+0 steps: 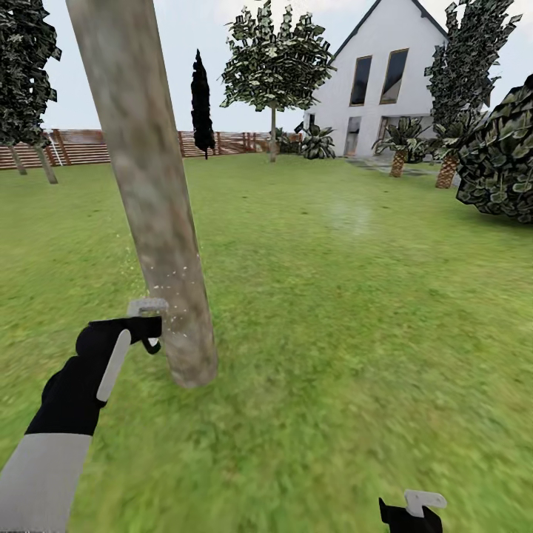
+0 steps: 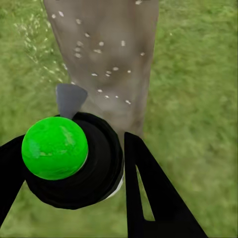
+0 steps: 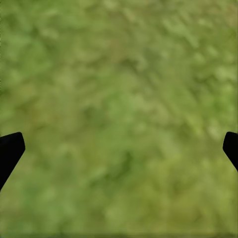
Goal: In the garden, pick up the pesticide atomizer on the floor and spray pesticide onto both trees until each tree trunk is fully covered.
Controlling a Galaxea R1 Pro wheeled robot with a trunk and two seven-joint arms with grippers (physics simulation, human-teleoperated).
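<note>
The pesticide atomizer [image 2: 69, 158], clamped between the left fingers [image 2: 148, 193], should sweep upward along the speckled tree trunk [image 1: 148, 185] just ahead; right fingers [image 3: 12, 148] spread wide.

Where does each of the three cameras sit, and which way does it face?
Head view: on the head, facing forward and down at the tree trunk on the lawn; left gripper shows.
Left wrist view: by that gripper, facing the atomizer and trunk.
Right wrist view: facing grass; fingertips show.
Shared: trunk, atomizer, white droplets.
</note>
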